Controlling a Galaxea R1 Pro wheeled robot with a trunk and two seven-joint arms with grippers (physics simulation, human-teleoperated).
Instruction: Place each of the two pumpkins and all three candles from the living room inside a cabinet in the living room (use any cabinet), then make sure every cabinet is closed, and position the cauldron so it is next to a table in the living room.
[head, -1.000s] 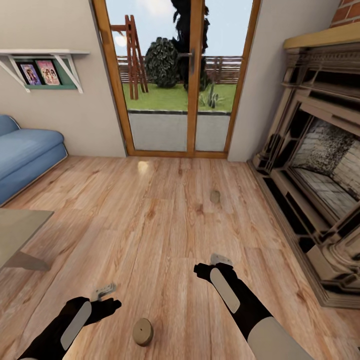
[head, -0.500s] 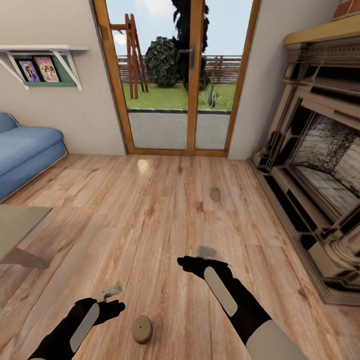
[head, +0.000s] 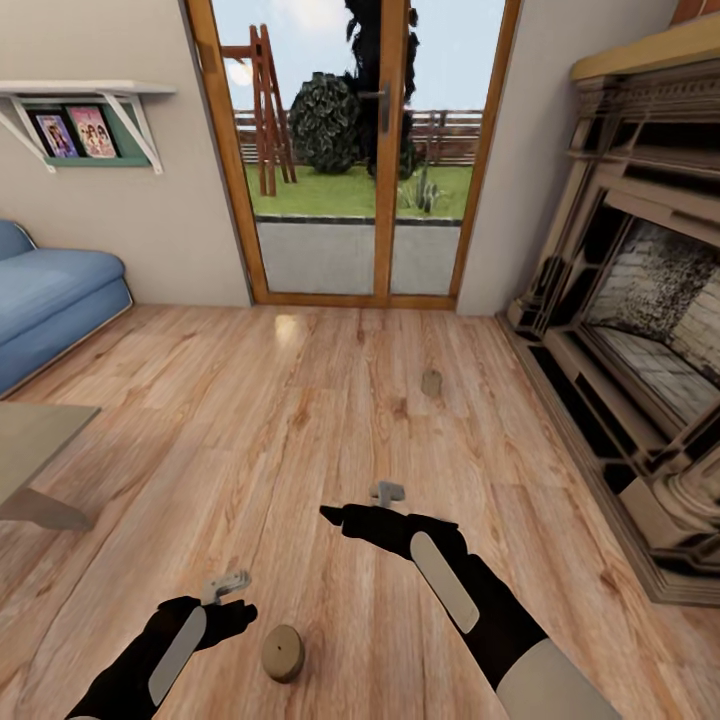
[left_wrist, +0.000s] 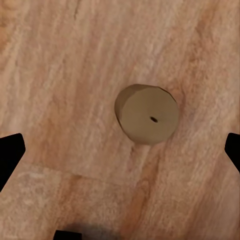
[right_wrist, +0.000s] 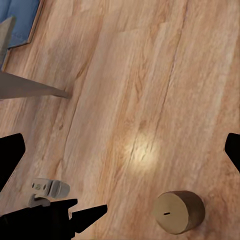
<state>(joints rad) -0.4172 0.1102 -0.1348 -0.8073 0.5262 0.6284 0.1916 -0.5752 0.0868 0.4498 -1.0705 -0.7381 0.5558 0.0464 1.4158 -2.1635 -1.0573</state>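
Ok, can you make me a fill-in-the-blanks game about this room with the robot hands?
1. The near candle sits on the wooden ____.
2. The sofa is coloured ____.
3. The far candle lies nearer the ____ than the sofa.
4. The near candle lies closest to the robot's ____ end effector.

Missing words: floor; blue; fireplace; left

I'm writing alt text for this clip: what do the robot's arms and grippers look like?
Both arms are matte black, each with a long pale grey oval panel along the forearm. The right arm turns light grey toward the elbow. The left gripper and right gripper are black, with finger-like jaws. No cables or markings are visible.
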